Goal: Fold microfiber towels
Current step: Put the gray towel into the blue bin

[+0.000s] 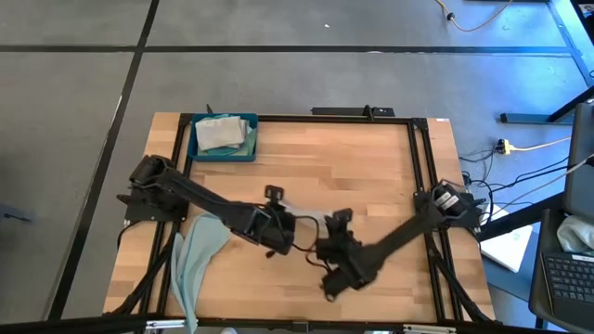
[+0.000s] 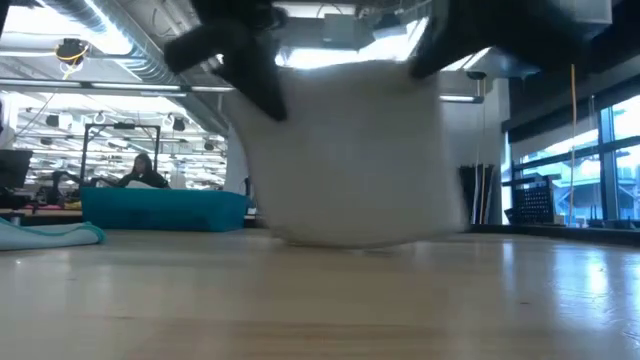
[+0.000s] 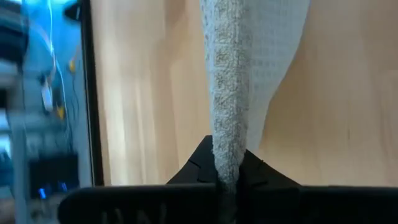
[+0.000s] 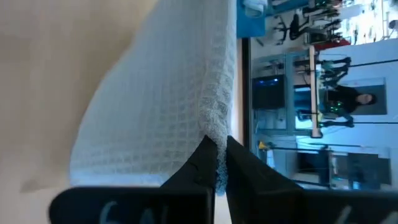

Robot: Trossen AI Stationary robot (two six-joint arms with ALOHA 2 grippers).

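From above, the left end effector [image 1: 278,232] and the right end effector [image 1: 332,243] met near the middle of the wooden surface [image 1: 362,167], each pinching an edge of a pale grey towel [image 1: 306,221] that showed only as a sliver between them. A pale green towel [image 1: 197,260] lay crumpled at the front left, and a blue tray [image 1: 223,154] of folded cloths [image 1: 221,132] sat at the back left.

At table height, the grey towel [image 2: 355,150] hung as a blurred sheet, its lower edge at the surface, blocking the room behind; the tray [image 2: 165,208] stood left.

The left wrist view showed the towel's nubby edge [image 3: 229,87] clamped between the fingers [image 3: 199,165].

The right wrist view showed waffle weave [image 4: 168,106] clamped likewise. No writing was legible.
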